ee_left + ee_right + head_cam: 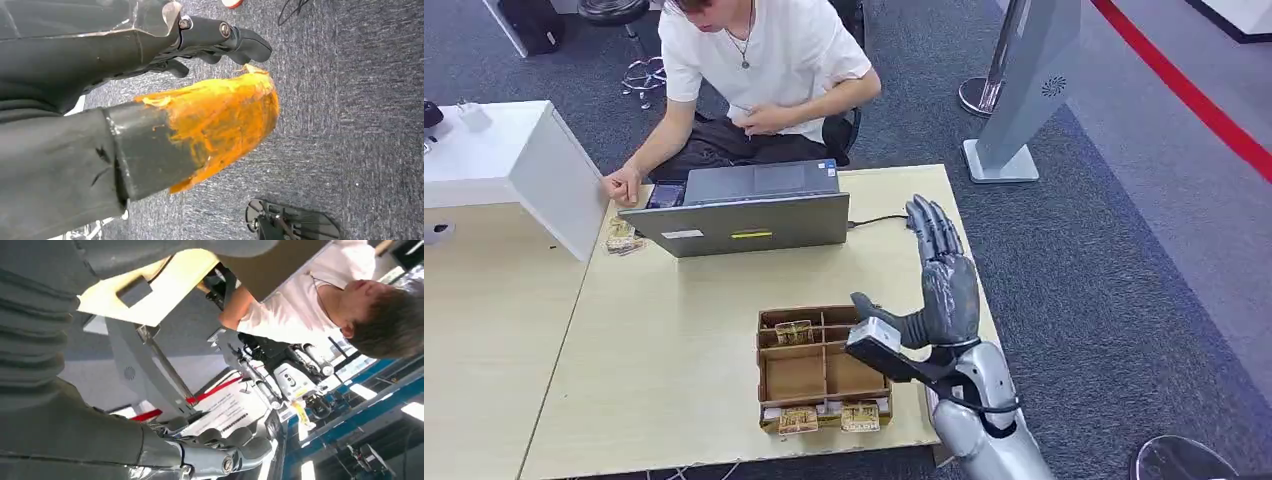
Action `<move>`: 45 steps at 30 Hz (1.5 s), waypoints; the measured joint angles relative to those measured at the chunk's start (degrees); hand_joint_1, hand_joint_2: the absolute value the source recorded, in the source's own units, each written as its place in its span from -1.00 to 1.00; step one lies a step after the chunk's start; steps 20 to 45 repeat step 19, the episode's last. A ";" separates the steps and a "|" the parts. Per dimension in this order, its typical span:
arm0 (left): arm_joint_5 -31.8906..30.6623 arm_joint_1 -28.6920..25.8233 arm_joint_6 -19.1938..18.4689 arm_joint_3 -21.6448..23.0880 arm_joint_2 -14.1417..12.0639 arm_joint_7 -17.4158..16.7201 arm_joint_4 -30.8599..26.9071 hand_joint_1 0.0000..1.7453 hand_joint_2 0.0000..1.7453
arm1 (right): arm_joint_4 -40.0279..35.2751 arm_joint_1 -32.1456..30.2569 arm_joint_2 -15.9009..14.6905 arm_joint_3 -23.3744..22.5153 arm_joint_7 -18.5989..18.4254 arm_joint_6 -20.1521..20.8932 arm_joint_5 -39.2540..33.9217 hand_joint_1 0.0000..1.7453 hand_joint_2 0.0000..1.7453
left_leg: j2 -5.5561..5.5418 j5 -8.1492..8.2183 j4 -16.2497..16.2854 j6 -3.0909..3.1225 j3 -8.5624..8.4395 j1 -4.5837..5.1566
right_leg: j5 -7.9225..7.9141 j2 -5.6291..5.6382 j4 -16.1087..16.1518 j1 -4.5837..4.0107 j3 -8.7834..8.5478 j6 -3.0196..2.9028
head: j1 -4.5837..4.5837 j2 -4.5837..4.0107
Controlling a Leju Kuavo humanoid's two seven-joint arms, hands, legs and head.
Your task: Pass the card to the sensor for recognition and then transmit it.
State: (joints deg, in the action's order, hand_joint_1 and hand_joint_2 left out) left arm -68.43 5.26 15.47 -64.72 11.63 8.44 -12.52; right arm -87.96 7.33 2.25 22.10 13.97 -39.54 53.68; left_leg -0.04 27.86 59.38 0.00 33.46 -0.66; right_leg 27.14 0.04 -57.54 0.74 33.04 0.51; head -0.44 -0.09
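Beside the divided box [824, 368], empty right robot hand [944, 275].

Office-like demo hall: grey carpet [1124, 250], wooden desk [674, 350], laptop [744, 215], floor stanchion [984, 90].

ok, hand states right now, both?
Left hand: hanging over the carpet, fingers extended, nothing in it.
Right hand: raised over the table, fingers extended, holding nothing.

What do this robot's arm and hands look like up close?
The right arm is a shiny silver shell with a thin black cable looped at the wrist. The right hand is dark grey with long jointed fingers. The left hand has a thick grey thumb whose tip is wrapped in orange tape.
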 joint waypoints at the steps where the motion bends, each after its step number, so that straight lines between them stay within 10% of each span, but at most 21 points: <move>1: 0.24 -0.02 0.09 -0.02 0.00 0.00 0.00 -1.00 -1.00 | -1.26 -1.30 0.00 -0.37 1.06 0.04 -1.69 -1.00 -1.00 | 0.00 0.00 0.00 0.00 0.00 0.00 | 0.00 0.00 0.00 0.00 0.00 0.00 | 0.00 0.00; 11: 1.57 -0.17 0.92 -1.09 0.02 0.00 0.00 -1.00 -1.00 | -10.23 -13.24 0.00 -2.93 8.46 3.24 -14.86 -1.00 -1.00 | -0.01 0.02 -0.01 0.02 0.01 0.00 | 0.05 -0.02 0.00 0.00 0.00 -0.06 | 0.00 0.00; 19: 2.29 -0.22 1.36 -2.27 0.00 -0.31 0.00 -1.00 -1.00 | -13.72 -20.54 0.20 -4.52 16.65 15.22 -33.95 -1.00 -1.00 | 0.00 0.02 -0.02 0.02 0.01 0.00 | 0.05 -0.01 0.00 0.00 0.00 -0.06 | 0.00 0.00; 45: 2.29 -0.22 1.36 -2.27 0.00 -0.31 0.00 -1.00 -1.00 | -13.72 -20.54 0.20 -4.52 16.65 15.22 -33.95 -1.00 -1.00 | 0.00 0.02 -0.02 0.02 0.01 0.00 | 0.05 -0.01 0.00 0.00 0.00 -0.06 | 0.00 0.00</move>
